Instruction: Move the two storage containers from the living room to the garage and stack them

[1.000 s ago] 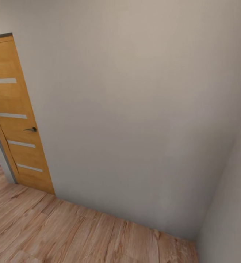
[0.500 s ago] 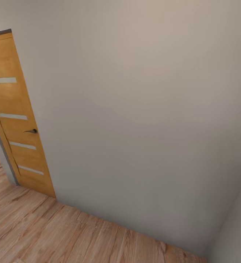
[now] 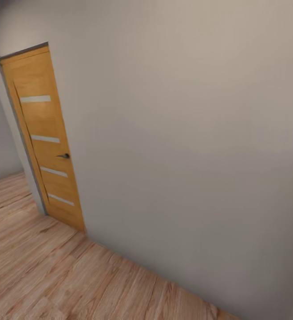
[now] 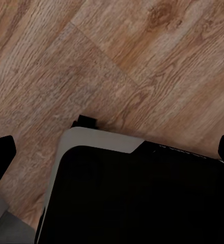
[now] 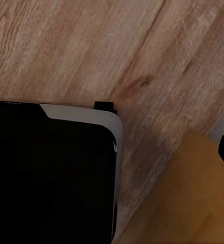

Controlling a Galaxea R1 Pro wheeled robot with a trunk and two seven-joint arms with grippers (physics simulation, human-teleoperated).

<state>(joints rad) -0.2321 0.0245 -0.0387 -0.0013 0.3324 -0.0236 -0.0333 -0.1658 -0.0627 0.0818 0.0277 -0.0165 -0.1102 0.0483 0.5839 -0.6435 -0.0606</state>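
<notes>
Wood floor [image 4: 117, 56], door [image 3: 46, 142] ahead

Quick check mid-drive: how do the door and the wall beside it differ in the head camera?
The door is orange-brown wood with four pale horizontal strips and a dark lever handle; the wall is plain grey-beige, unmarked. The door is a narrow panel at the view's left, while the wall spans most of the frame. The door stands in a grey frame; the wall runs unbroken to the right. Both meet the light wood plank floor.
</notes>
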